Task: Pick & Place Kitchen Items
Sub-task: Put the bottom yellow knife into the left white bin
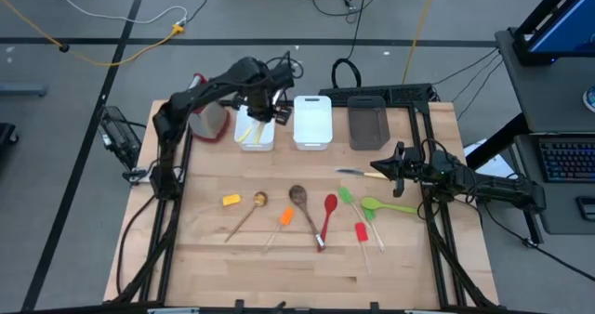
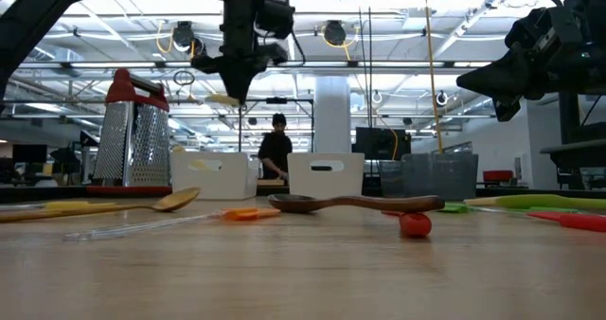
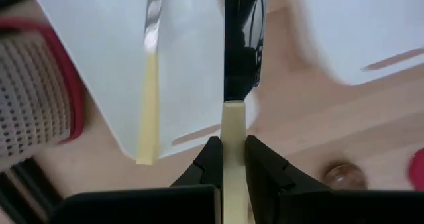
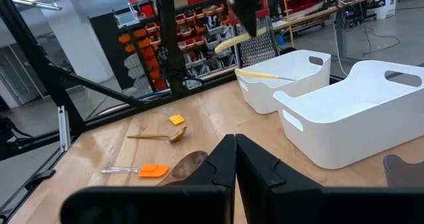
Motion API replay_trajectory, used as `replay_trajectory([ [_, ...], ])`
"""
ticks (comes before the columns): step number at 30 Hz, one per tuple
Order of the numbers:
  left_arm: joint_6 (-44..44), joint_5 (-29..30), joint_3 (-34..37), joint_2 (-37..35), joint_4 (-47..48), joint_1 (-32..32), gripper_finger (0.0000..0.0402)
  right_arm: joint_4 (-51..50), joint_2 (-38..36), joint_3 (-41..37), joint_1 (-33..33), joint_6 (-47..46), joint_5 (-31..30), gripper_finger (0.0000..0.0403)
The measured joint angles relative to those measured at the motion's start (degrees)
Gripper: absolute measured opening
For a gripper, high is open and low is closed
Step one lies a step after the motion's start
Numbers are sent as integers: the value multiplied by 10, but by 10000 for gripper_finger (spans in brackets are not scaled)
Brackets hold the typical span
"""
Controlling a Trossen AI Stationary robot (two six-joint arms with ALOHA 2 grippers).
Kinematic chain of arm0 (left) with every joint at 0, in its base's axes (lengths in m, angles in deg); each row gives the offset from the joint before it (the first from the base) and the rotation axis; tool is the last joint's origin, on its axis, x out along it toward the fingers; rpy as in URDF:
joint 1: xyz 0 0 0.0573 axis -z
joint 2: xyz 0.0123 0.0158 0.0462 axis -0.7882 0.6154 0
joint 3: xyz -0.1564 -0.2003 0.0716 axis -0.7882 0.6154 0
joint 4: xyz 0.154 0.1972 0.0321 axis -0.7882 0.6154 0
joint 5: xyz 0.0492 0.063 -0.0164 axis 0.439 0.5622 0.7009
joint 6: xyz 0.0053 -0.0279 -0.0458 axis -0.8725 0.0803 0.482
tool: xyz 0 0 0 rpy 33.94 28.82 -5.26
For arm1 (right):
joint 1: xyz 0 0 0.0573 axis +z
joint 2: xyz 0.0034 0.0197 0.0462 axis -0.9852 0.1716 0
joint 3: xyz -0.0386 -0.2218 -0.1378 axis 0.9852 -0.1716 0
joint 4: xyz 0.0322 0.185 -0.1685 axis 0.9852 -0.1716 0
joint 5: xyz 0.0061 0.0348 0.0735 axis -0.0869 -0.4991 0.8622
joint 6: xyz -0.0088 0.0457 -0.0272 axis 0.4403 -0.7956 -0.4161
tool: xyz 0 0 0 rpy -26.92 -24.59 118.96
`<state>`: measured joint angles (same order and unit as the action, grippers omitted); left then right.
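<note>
left gripper [image 3: 228,159] clamped on knife [image 3: 232,128] above white bin [image 1: 254,128] | right gripper [image 4: 235,159] together, idle | risk: knife catching bin rim, tipping out

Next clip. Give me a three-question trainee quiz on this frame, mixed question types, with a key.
1. True or false: the left gripper is shut on a pale-handled knife above the left white bin.
2. Which bin already holds a knife? A. left white bin B. middle white bin C. grey bin
3. Fill in: the right gripper, shut and empty, hovers near the ____ lying on the table by the grey bin.

Key
1. True
2. A; that second knife lies inside it.
3. knife
</note>
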<state>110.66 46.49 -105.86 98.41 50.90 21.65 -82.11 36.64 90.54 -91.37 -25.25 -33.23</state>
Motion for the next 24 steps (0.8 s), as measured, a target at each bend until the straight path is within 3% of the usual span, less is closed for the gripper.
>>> replay_trajectory([
  [8, 19, -36, 116, 1, 2, -12, 26, 0, 0, 0, 0, 0, 0, 4],
  [24, 75, -142, 123, 1, 0, -94, 26, 0, 0, 0, 0, 0, 0, 4],
])
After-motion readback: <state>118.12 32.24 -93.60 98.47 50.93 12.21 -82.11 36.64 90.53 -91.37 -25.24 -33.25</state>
